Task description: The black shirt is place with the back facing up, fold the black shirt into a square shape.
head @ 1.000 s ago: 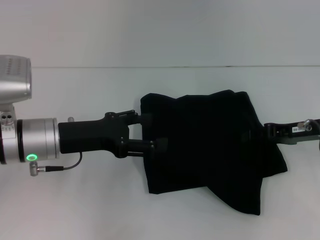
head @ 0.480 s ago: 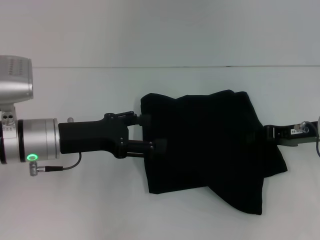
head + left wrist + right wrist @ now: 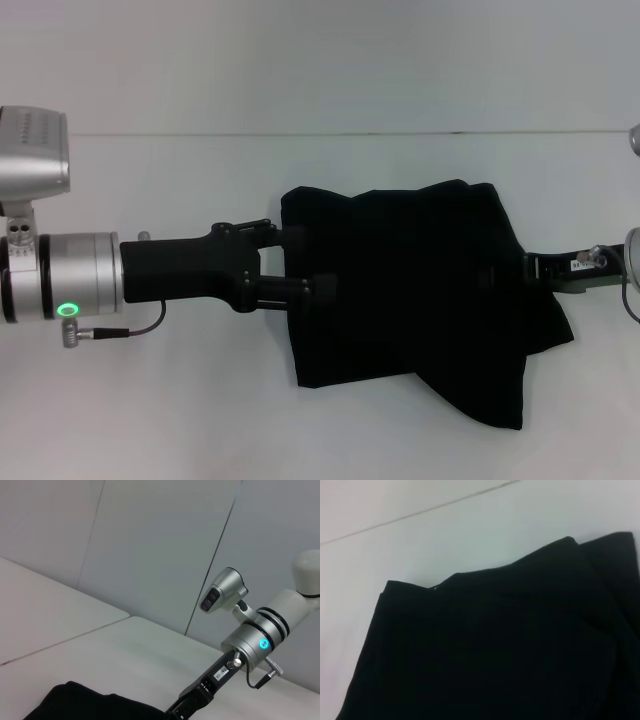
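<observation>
Folded already into a rough dark block, the black shirt lying on the white table, right of the middle in the head view, with no lettering showing. Not yet square: near right corner sagging into a loose tail toward the front edge, far edge bumpy, right side bulging outward. Judged to be late in the folding, at a tidying or last-fold step. At the shirt's left edge, the left gripper, reaching in level from the left side, two fingers spread apart, one by the far part of that edge and one lower, whether touching the cloth or clear above it, impossible to say; wide open, holding nothing. At the shirt's right edge, the right gripper, tip hidden against the cloth, so open or closed not to be told. Seen from the left wrist camera too, across the shirt, with its blue-lit wrist ring above. Next move, as a guess: needing a firm hold on the slack corner and a lift and carry inward over the block, or a smoothing of the edges. Plenty of bare table on all sides for that, widest near the front left; rear wall well apart from the cloth.
</observation>
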`<state>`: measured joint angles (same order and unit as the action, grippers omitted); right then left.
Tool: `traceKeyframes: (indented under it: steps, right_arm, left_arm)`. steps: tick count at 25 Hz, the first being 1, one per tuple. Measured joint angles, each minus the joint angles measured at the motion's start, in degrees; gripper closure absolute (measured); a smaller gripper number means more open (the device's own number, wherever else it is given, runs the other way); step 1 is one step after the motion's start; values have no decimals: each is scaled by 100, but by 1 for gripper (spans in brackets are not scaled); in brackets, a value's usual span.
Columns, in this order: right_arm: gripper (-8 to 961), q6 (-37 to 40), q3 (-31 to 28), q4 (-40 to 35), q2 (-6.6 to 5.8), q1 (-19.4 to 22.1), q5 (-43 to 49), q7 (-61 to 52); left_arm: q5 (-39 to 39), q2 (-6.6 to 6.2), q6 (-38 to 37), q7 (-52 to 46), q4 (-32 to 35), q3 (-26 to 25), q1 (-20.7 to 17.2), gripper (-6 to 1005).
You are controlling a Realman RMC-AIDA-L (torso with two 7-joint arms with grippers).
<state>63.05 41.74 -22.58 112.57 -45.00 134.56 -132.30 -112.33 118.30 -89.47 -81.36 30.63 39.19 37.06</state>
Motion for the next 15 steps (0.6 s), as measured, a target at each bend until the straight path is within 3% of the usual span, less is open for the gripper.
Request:
traceKeyframes:
  steps: [1,9,14,15]
  right_arm:
    - [480,2,-5,-10,1,0,-7,12]
    - [667,109,-94,-34,-2,9,-51,296]
    - [881,118,-97,-36,11,-9,-54,353]
    - [881,119,-97,-36,12,-11,-61,360]
  left_arm:
    - [0,0,2,0,0,0,2,50]
    - [0,0,65,-50,1,0,14,50]
    - [-15,-5,112,-90,-28,0,30,50]
    - [-18,-6,113,-90,-28,1,32,50]
